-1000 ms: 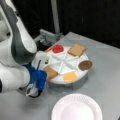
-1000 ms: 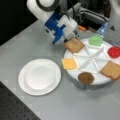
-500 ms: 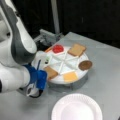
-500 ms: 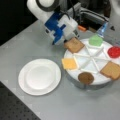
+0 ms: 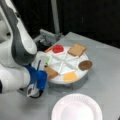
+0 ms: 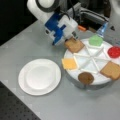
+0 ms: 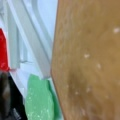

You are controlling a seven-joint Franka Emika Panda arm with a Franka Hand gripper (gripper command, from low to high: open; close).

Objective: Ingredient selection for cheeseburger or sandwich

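Step in hand, as I read it: picking the first toast square [image 6: 74,45] off the divided tray [image 6: 82,76]. Nothing is on the paper plate [image 6: 30,86] yet, so no stack has been started.

The gripper [image 6: 72,37] is down at the tray's edge, right over that toast. In a front view the gripper [image 5: 41,78] sits just beside the same toast [image 5: 51,72], touching or nearly so. The wrist view is almost all toast [image 7: 87,60] right under the jaws, with the lettuce [image 7: 40,100] off to one side and a sliver of tomato [image 7: 3,52] further out.

Jaws: partly open and closing, but can't tell whether they have the toast; the jaw tips show at the toast's edge in the front views.

Judgement on the move in hand: it calls for a secure pinch on a thin flat piece and a clean lift clear of the tray's ribs.

Orientation: the toast lies flat in its wedge, roughly square, so no real long axis; one side faces the tray's hub.

Other pieces away from the jaws, each in its own wedge: cheese [image 6: 69,63], patty [image 6: 85,77], second toast [image 6: 111,70], tomato [image 6: 114,51], lettuce [image 6: 95,40]. All sits on the grey table [image 6: 75,105].
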